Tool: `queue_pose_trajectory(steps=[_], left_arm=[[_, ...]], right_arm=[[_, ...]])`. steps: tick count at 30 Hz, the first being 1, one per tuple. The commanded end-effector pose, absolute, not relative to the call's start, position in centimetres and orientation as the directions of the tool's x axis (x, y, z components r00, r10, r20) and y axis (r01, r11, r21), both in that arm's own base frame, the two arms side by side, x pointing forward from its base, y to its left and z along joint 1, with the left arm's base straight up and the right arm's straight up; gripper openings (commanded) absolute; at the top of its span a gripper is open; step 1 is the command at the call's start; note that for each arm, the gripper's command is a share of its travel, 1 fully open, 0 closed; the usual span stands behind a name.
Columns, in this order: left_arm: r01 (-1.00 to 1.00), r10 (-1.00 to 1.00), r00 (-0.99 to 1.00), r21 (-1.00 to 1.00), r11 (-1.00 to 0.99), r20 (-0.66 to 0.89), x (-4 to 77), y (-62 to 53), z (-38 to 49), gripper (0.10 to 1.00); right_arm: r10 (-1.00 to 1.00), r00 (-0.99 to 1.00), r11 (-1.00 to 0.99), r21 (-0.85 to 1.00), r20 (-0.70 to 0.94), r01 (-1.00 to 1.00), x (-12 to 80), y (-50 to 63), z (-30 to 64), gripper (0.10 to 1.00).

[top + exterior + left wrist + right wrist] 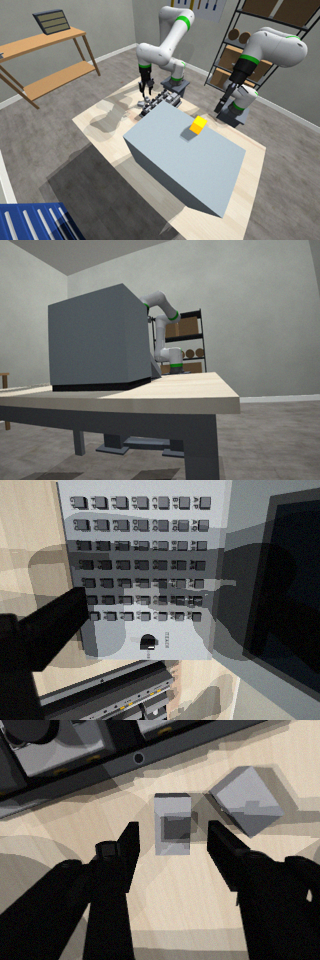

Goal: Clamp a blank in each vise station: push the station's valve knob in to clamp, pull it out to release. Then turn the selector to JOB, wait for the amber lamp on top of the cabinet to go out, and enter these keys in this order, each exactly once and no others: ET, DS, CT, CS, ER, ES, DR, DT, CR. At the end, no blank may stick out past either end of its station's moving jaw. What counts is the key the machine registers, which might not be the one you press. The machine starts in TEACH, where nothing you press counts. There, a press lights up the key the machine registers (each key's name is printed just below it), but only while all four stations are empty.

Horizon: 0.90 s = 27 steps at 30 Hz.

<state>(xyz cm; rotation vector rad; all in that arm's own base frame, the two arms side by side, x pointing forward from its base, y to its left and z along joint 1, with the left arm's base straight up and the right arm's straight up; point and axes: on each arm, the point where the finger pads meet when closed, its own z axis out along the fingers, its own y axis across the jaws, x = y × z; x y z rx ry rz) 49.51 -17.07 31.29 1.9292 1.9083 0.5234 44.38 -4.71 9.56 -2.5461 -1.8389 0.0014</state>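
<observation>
My right gripper (pixel 147 95) (pixel 173 835) is partly open and empty, over a grey blank (pixel 172 806) that lies in line with the gap between its fingers. Another grey blank (pixel 250 795) lies turned beside it. The vise row (pixel 155 102) carries two light grey blocks (pixel 174 95) (pixel 169 99) at its far end; whether they are clamped is hidden. My left gripper (pixel 220 107) is open; one finger shows in the left wrist view beside the key panel (pixel 112 647). No key (pixel 184 501) is lit. The selector (pixel 148 641) is too small to read surely. The lamp (pixel 198 125) looks bright yellow-orange.
The large grey cabinet (pixel 165 134) (pixel 87 343) stands on the wooden table (pixel 217 224) (pixel 196 388) and hides most of the work area in the exterior view. A dark screen (pixel 295 580) is beside the key panel. The station rail (pixel 138 758) runs just beyond the blanks.
</observation>
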Motion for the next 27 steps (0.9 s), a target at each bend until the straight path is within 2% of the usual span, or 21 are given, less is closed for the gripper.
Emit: queue_pose_trajectory(steps=[1,27], left_arm=[[0.859,1.0,0.011,0.511,-0.009,-0.001,49.5,-17.1,31.4,1.0],[0.859,1.0,0.011,0.511,-0.009,-0.001,49.5,-17.1,31.4,1.0]], right_arm=[[0.949,0.314,-0.314,0.001,0.0,0.949,44.5,-4.7,9.1,0.46],[0.949,0.314,-0.314,0.001,0.0,0.949,44.5,-4.7,6.0,0.46]])
